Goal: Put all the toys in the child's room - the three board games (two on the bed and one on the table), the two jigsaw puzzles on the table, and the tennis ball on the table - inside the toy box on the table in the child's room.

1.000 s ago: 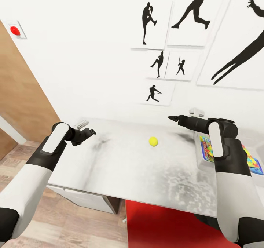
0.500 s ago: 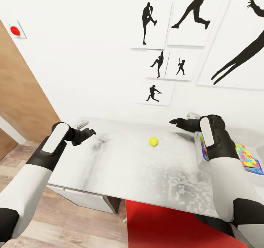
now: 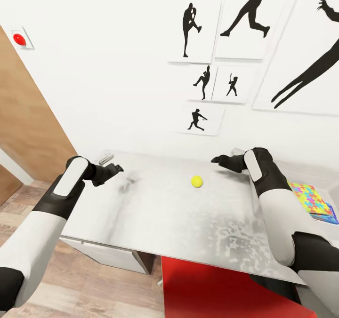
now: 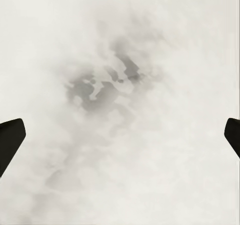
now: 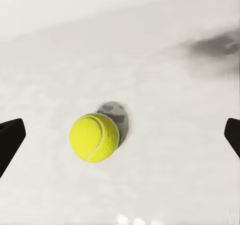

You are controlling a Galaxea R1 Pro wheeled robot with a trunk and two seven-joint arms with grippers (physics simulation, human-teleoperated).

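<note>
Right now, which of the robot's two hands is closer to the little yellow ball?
The right hand, hovering just beyond the tennis ball with its fingers wide apart. The left hand hangs farther off, near the table's other end.

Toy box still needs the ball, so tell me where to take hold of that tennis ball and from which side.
Grip the tennis ball across its widest middle, coming down from above. It is round, so no side is better, and it rests alone on the bare table and could roll if nudged sideways. The right hand, wide open and nearest, seems best placed; its wrist view has the ball between its fingers.
</note>
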